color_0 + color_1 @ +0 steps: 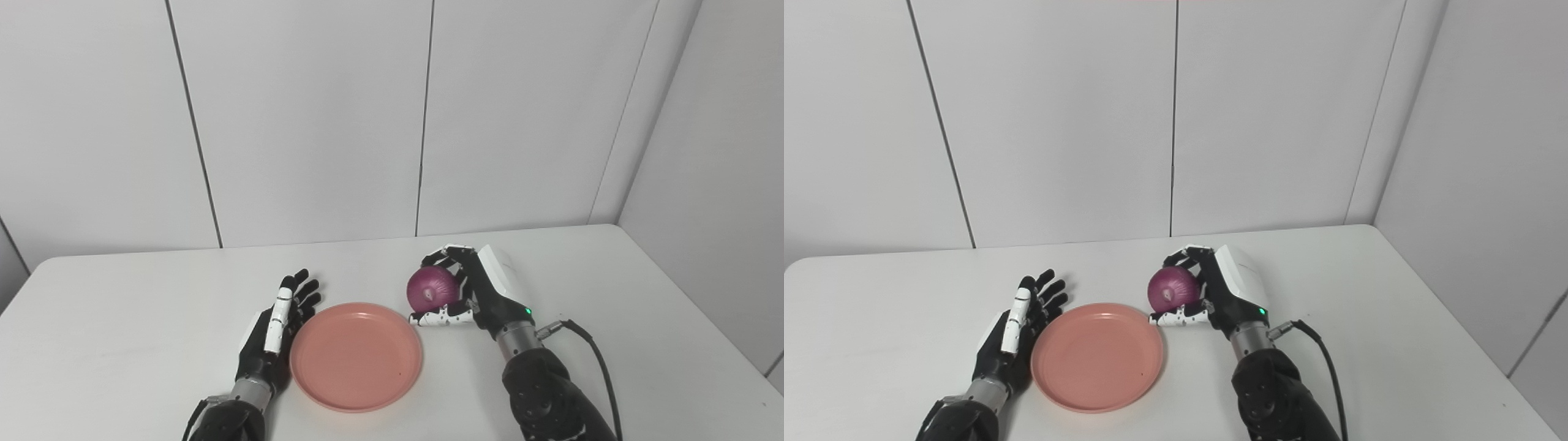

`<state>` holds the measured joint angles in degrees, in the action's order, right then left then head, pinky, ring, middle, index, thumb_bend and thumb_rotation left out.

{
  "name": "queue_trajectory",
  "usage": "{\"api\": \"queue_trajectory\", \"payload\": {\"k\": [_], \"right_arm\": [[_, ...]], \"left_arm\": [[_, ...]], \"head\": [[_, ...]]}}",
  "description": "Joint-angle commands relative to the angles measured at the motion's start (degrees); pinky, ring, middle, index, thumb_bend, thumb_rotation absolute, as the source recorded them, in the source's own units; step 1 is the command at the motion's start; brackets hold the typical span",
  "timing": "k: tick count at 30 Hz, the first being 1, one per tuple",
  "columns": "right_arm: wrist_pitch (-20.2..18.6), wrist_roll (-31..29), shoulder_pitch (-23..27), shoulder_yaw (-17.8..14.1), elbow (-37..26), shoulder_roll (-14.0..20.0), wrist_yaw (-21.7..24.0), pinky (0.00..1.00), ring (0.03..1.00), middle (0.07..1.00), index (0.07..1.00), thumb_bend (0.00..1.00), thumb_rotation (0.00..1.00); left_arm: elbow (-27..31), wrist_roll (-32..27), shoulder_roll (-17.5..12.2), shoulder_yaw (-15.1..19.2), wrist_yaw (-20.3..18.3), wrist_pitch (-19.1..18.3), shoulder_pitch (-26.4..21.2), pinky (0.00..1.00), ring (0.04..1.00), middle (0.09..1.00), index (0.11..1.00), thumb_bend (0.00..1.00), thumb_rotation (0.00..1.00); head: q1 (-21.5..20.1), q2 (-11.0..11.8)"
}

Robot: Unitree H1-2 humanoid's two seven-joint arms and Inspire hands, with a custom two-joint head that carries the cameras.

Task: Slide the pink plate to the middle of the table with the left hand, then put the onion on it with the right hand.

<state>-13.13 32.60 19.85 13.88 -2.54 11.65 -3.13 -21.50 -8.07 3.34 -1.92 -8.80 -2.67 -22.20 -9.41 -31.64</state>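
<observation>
The pink plate (356, 356) lies near the surface (643, 288) front edge, about mid-width. The left robot hand (278, 321) rests flat-fingered and empty against its left rim, positioned for pushing. The right robot hand (468, 288) cups the onion (432, 288) just beyond the plate's right rim, apparently ready for transfer.

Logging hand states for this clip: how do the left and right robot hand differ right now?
The left robot hand is open with fingers straight beside the pink plate; the right robot hand is curled around the onion. Left is edge-on at the plate's left rim; right is beyond its right rim. Both are low over the table.
</observation>
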Motion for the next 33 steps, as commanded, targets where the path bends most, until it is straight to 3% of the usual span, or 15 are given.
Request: {"api": "queue_trajectory", "payload": {"k": [1, 4, 12, 14, 19, 26, 33], "right_arm": [[3.7, 0.7, 3.1, 0.8, 0.1, -0.8, -0.5, 0.21, 0.293, 0.475, 0.489, 0.52, 0.00], [4.3, 3.1, 3.6, 3.3, 2.0, -1.3, -0.5, 0.18, 0.259, 0.474, 0.489, 0.52, 0.00], [6.8, 1.5, 4.3, 5.5, 5.4, -3.5, 1.2, 0.28, 0.374, 0.418, 0.525, 0.51, 0.00], [8.4, 1.8, 4.5, 6.1, 6.7, -3.7, 0.7, 0.26, 0.342, 0.463, 0.499, 0.52, 0.00], [12.5, 3.5, 4.4, 7.4, 9.8, -3.9, -1.8, 0.23, 0.300, 0.475, 0.489, 0.52, 0.00], [11.7, 3.4, 4.1, 8.1, 10.6, -4.5, 0.6, 0.20, 0.265, 0.473, 0.489, 0.52, 0.00], [12.6, 5.2, 3.8, 8.7, 11.9, -4.5, -0.3, 0.27, 0.345, 0.479, 0.489, 0.52, 0.00]], "left_arm": [[1.7, 0.6, 0.1, 0.0, 0.4, 1.1, -1.9, 0.99, 0.934, 0.933, 0.925, 0.64, 1.00], [1.5, 1.0, 0.0, 0.1, 0.9, 1.4, -2.0, 0.98, 0.929, 0.927, 0.919, 0.65, 1.00], [1.2, 1.8, -0.3, 0.3, 1.7, 2.1, -2.1, 0.97, 0.926, 0.925, 0.917, 0.65, 1.00], [1.3, 2.0, -0.5, 0.3, 1.7, 2.4, -2.1, 0.97, 0.929, 0.928, 0.919, 0.65, 1.00], [1.3, 2.0, -0.6, 0.3, 1.9, 2.4, -1.9, 0.97, 0.932, 0.929, 0.920, 0.67, 1.00], [2.1, 1.7, -0.7, 0.3, 1.7, 2.1, -1.2, 0.97, 0.934, 0.930, 0.922, 0.66, 1.00], [2.9, 1.8, -0.6, -0.1, 1.6, 2.0, -0.7, 0.96, 0.931, 0.928, 0.920, 0.65, 1.00]], "head": [[0.1, -0.1], [0.4, -0.1], [0.9, -0.2], [1.0, -0.2], [1.2, -0.3], [1.3, -0.5], [1.2, -0.7]]}}
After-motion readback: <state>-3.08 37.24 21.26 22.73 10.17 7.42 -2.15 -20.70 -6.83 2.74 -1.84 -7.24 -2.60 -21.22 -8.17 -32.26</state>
